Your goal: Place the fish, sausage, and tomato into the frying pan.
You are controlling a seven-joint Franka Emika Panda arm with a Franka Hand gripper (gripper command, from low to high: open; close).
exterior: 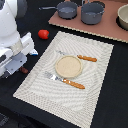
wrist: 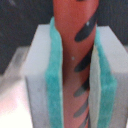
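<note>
In the wrist view my gripper is shut on the sausage, a reddish stick with dark stripes, held between the two teal pads. In the exterior view the gripper is low at the left, beside the placemat, with the sausage's dark red end showing under it. The red tomato lies on the black table beyond the arm. The frying pan stands on the brown board at the back, its handle pointing to the exterior view's left. The fish is on the black table, just right of the gripper in the exterior view.
A deeper grey pot stands next to the pan and a beige bowl at the back right. A striped placemat holds a wooden plate, a knife and a fork.
</note>
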